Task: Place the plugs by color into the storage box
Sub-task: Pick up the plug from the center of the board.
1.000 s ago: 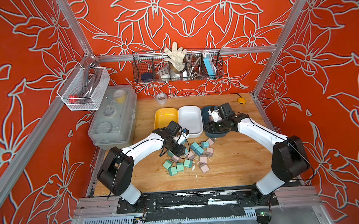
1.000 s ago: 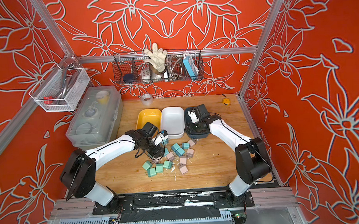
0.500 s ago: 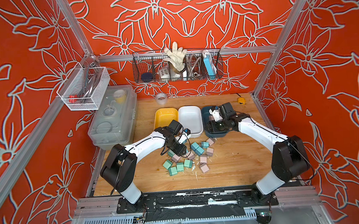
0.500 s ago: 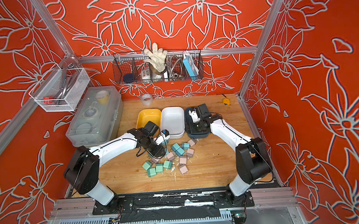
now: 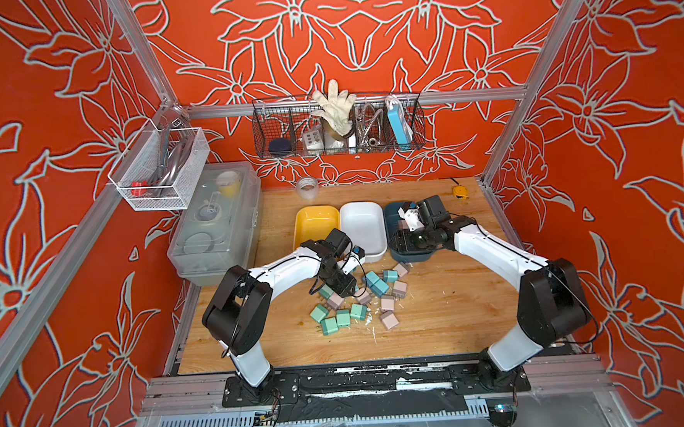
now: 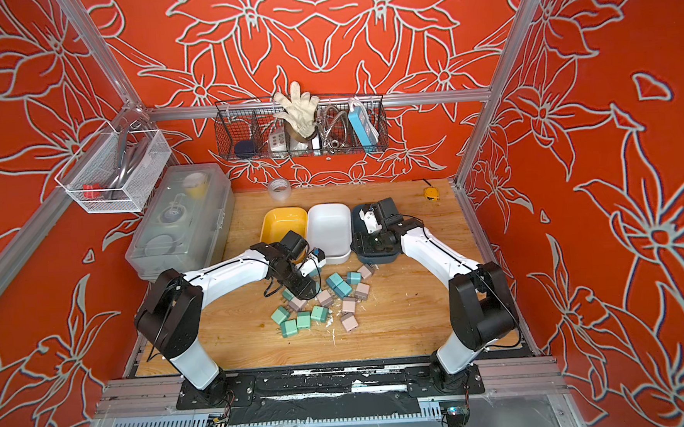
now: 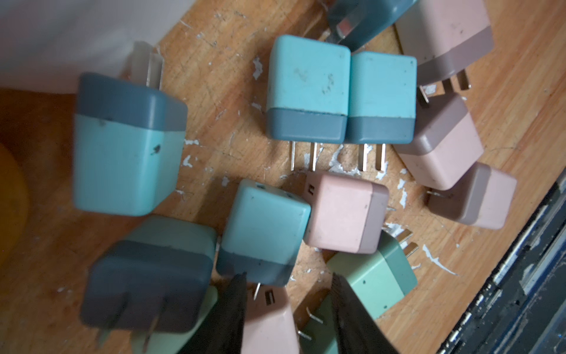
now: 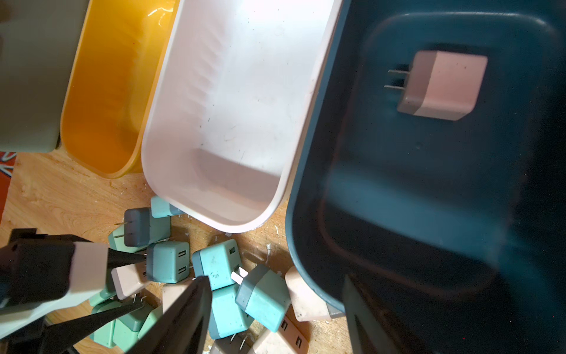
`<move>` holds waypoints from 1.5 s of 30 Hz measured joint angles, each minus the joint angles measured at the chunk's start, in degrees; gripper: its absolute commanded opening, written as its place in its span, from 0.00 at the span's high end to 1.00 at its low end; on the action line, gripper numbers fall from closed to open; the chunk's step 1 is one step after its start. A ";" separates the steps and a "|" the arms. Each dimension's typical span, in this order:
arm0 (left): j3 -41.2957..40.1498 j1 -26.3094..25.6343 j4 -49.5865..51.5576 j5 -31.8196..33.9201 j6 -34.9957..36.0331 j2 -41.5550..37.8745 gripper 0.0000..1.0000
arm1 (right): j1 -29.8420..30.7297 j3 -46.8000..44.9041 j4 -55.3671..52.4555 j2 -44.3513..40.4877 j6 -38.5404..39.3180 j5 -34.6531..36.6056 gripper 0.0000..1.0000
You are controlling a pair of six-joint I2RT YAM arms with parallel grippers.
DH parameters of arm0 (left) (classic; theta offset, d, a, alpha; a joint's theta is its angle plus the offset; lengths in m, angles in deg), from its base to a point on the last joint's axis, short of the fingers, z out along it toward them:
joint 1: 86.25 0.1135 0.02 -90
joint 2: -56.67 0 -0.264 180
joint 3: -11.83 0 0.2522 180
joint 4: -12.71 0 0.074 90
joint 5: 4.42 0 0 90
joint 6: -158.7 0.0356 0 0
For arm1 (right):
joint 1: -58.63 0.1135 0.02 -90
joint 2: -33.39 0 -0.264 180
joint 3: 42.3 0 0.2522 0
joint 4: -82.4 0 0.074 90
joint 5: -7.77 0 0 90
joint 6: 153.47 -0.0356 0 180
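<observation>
One plug is sorted as things lie now. A pink plug (image 8: 441, 84) lies on its side on the floor of the dark blue tray (image 8: 398, 190), just beyond my right gripper (image 8: 275, 277). That gripper's jaws stand wide apart with nothing between them. The white tray (image 8: 229, 107) and the yellow tray (image 8: 101, 107), to the left of the dark blue one, hold nothing.

More than a dozen plugs lie unsorted in a heap of plugs (image 5: 378, 287) on the wooden table (image 5: 438, 318), directly under my left gripper (image 7: 288, 275). I judge the task barely begun.

My left gripper is down in the heap, its fingers (image 7: 235, 294) either side of a second pink plug (image 7: 269, 321). One finger lies against the plug's side. The other appears to stand slightly off, with a neighbour's prongs in the gap. I cannot tell whether the pinch is made.

Condition of the plugs:
- Each is a small cube with rounded edges, pale over most of the body, with a darker grey band at the prong end.
- Each has two flat metal prongs, and paired slots on the opposite face where that face shows.
- The teal plugs (image 7: 307, 73) ahead of my left fingertips are scuffed.
- A mint green plug (image 7: 373, 275) lies just beside the fingers.
- The plugs lie tumbled and touching, with prongs pointing every way.
</observation>
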 measured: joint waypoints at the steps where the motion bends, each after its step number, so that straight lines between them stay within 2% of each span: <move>1: 0.33 0.00 -0.02 0.11 -0.02 0.11 0.53 | -0.02 0.00 0.00 0.02 -0.07 -0.02 0.27; 8: 1.92 -0.13 -0.22 0.35 -0.28 1.92 0.47 | -0.07 0.00 0.02 0.00 -0.11 -0.44 0.27; 17: 3.23 -1.07 -0.61 1.14 -0.07 5.88 0.48 | -0.11 0.00 1.07 0.02 -0.79 -1.42 0.27; 23: 3.43 -1.68 -0.55 2.40 0.79 5.88 0.54 | -0.11 -0.46 1.68 0.02 -1.01 -1.64 0.27; 30: 3.43 -2.56 -0.31 4.76 1.79 6.47 0.48 | -0.11 -0.59 1.99 0.02 -1.09 -1.81 0.27; 35: 3.37 -3.15 0.11 6.05 2.21 7.28 0.54 | -0.11 -0.63 2.27 0.02 -1.16 -1.95 0.27; 39: 3.39 -3.28 0.15 6.19 2.73 7.19 0.70 | -0.11 -0.63 2.47 0.02 -1.16 -2.16 0.27; 45: 2.84 -3.28 1.46 6.14 2.71 5.53 0.74 | -0.11 -0.63 2.40 0.00 -1.16 -2.16 0.27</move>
